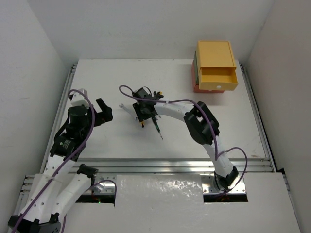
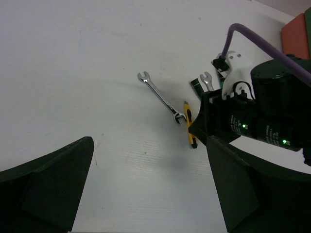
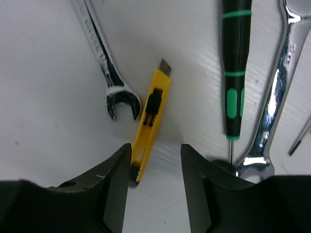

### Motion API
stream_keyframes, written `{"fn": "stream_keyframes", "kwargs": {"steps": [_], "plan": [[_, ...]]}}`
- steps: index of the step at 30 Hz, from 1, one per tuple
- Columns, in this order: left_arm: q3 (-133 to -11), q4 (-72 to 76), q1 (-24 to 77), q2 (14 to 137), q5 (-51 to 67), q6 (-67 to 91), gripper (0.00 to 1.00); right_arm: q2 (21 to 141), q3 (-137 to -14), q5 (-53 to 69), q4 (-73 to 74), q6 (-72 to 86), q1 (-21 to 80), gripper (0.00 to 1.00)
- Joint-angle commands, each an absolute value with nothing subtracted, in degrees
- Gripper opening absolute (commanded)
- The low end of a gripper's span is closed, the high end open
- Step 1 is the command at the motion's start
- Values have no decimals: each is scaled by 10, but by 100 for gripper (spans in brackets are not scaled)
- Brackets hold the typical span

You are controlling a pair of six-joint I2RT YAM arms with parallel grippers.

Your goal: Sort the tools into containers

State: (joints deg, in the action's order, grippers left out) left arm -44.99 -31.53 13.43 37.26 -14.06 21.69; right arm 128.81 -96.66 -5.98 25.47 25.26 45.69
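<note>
Right gripper (image 3: 155,155) low over white table (image 3: 43,97), jaws apart, straddling tail end of yellow knife (image 3: 150,116). Knife tail against one finger (image 3: 116,184), clear gap to the other. Silver wrench (image 3: 104,63) open end just beside knife. Green-banded screwdriver (image 3: 234,73) tip down. Second wrench (image 3: 274,97) alongside it, lower end under gripper.

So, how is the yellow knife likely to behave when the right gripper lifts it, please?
Probably stiff and light: the yellow knife looks thin and plastic. Flat-sided, so unlikely to roll. Straddled near one end by the right gripper, it may pivot.
</note>
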Motion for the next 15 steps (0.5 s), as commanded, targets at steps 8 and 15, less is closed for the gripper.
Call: {"fn": "stream_keyframes", "kwargs": {"steps": [8,15], "plan": [[-458,-293,130,345,-126,214,100,1348,-1039,-112,307,237,484,39],[-457,-293,130,335,-127,214,100,1335,-1026,-120,316,252,487,12]]}}
